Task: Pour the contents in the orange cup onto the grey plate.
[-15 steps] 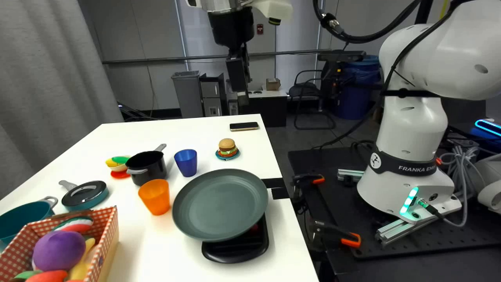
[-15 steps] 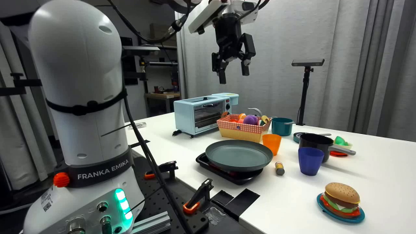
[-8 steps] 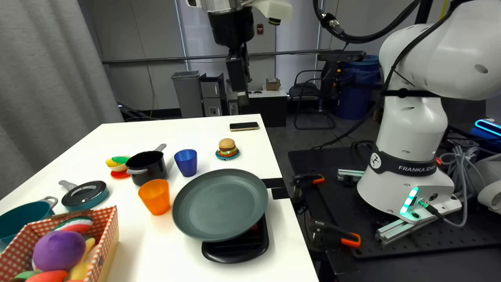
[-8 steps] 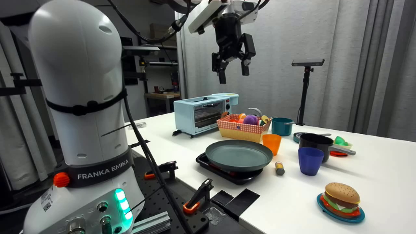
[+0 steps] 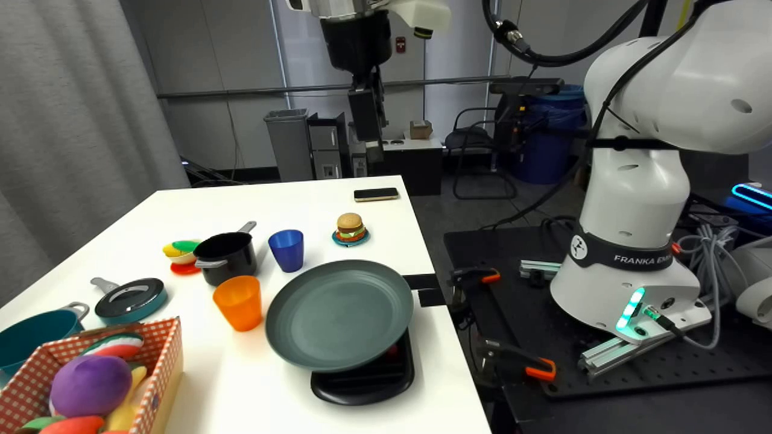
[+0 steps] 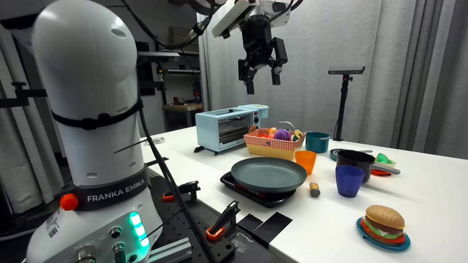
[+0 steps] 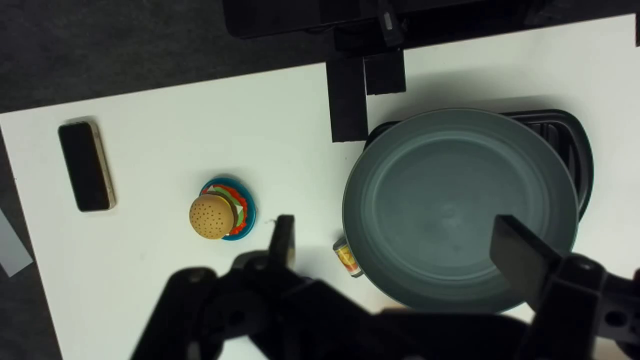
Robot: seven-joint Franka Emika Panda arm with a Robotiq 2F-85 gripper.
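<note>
The orange cup (image 5: 239, 304) stands upright on the white table beside the grey plate; it shows in both exterior views (image 6: 306, 163). Its contents are hidden inside. The grey plate (image 5: 341, 313) lies bare on a black stove-like base (image 5: 363, 390); it also shows in an exterior view (image 6: 268, 175) and in the wrist view (image 7: 450, 200). My gripper (image 6: 263, 84) is open and empty, high above the table. In the wrist view the gripper (image 7: 395, 222) has its fingers wide apart, one over the plate. There the orange cup is hidden behind the gripper body.
A blue cup (image 5: 287, 250) and a black pot (image 5: 228, 256) stand near the orange cup. A small can (image 6: 314, 189) lies by the plate. A toy burger (image 6: 384, 223), a basket of toys (image 6: 272, 148), a toaster oven (image 6: 228, 128) and a phone (image 5: 376, 194) are on the table.
</note>
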